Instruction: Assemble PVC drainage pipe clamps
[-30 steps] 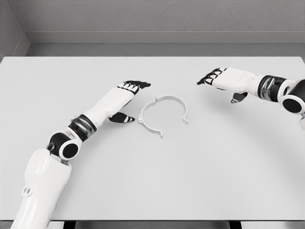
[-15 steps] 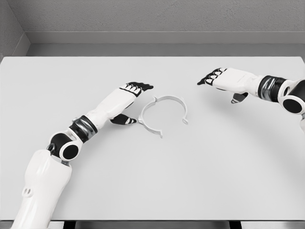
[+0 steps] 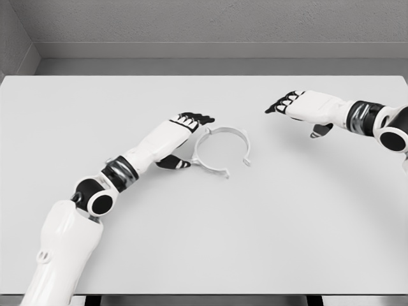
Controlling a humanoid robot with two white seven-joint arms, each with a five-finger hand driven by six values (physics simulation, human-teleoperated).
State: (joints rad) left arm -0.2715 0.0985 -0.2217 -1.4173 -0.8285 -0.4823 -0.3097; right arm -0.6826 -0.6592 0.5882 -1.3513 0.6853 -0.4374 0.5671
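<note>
A: What's changing vs the earlier frame?

B: Left hand [image 3: 182, 137] is pushing further right and slightly nearer. Fingers [image 3: 197, 118] are now reaching over the left rim of the clamp ring [image 3: 220, 150], thumb sitting low at its near-left tab. Fingers are spread, not gripping anything. Can't tell if they're touching the ring.

A: Ring moving?

B: Yes. It's rotating and sliding a bit right; the near tab is now pointing further right than before.

A: How's it looking?

B: Thin white open band, gap on the right side, small tabs at the ends. Lying flat on the table [image 3: 204, 242], mid-table.

A: Right hand?

B: Right hand [image 3: 299, 105] is hovering far right, fingers relaxed and apart, empty, well apart from the ring. Barely shifting.
</note>
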